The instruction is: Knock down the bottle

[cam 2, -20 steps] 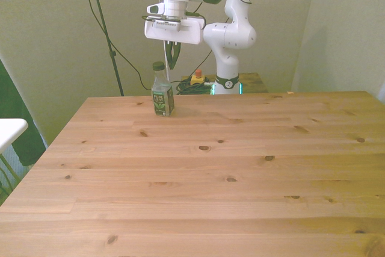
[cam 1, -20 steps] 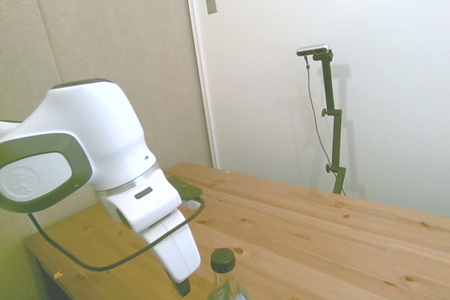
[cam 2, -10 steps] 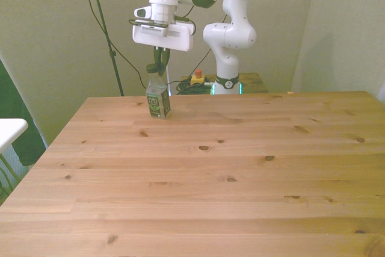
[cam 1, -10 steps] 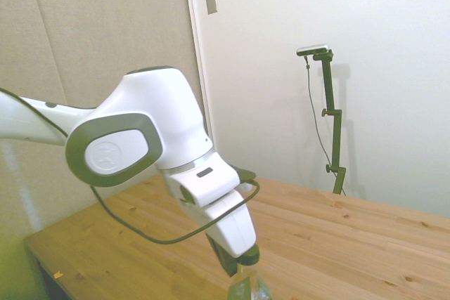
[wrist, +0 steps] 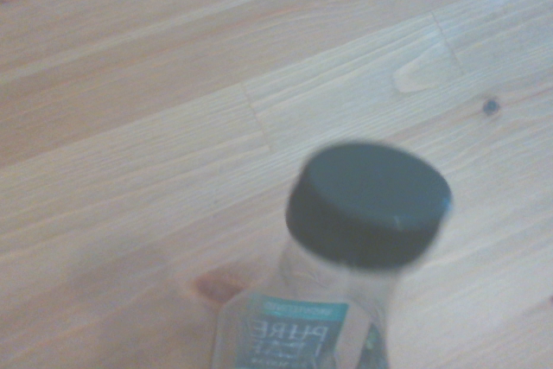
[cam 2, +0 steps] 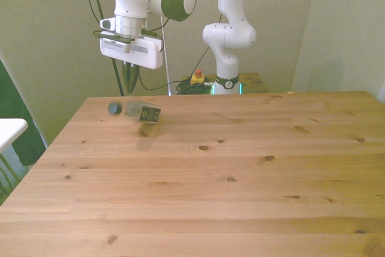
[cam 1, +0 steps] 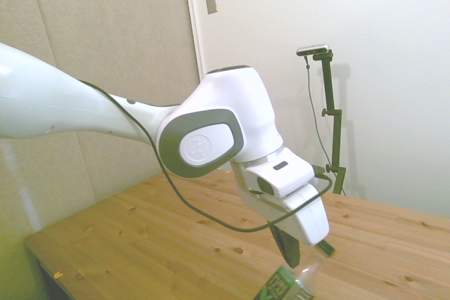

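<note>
Near table (cam 2: 240,167) far edge, bottle (cam 2: 139,111) tipped sideways, blurred; pincer (cam 2: 128,80) above, fingers together, holding nothing.

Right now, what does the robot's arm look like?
The arm is smooth, rounded and white, with dark grey ring-shaped patches at its joints. One joint cap has a round embossed logo. A thin black cable loops along it to the wrist. The gripper has a boxy white body with dark fingers below. The base column carries a small round number badge.
</note>
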Tool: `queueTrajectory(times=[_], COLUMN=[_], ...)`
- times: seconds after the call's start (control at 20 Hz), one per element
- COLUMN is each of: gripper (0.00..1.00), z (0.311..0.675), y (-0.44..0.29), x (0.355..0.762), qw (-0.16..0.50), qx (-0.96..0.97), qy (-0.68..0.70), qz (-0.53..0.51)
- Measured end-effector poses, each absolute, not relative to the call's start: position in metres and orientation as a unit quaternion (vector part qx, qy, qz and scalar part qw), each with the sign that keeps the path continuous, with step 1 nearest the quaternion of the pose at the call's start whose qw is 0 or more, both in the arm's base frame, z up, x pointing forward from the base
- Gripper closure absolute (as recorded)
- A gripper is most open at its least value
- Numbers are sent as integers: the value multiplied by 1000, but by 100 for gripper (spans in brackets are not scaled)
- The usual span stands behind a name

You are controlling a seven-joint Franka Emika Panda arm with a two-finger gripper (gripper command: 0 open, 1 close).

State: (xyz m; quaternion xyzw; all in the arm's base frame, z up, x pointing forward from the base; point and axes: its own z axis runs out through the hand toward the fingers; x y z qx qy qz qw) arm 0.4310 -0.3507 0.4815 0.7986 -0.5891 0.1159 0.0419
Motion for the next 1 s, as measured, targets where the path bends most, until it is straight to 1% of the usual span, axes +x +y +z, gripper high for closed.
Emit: queueTrajectory(times=[0.35, 0.6, 1.0], gripper=[100, 100, 100], z=[482, 473, 476], y=[-383, -408, -415], x=[447, 461, 472], qw=[17, 11, 9], qx=[773, 758, 754], qy=[-618, -634, -637], qz=[141, 149, 161])
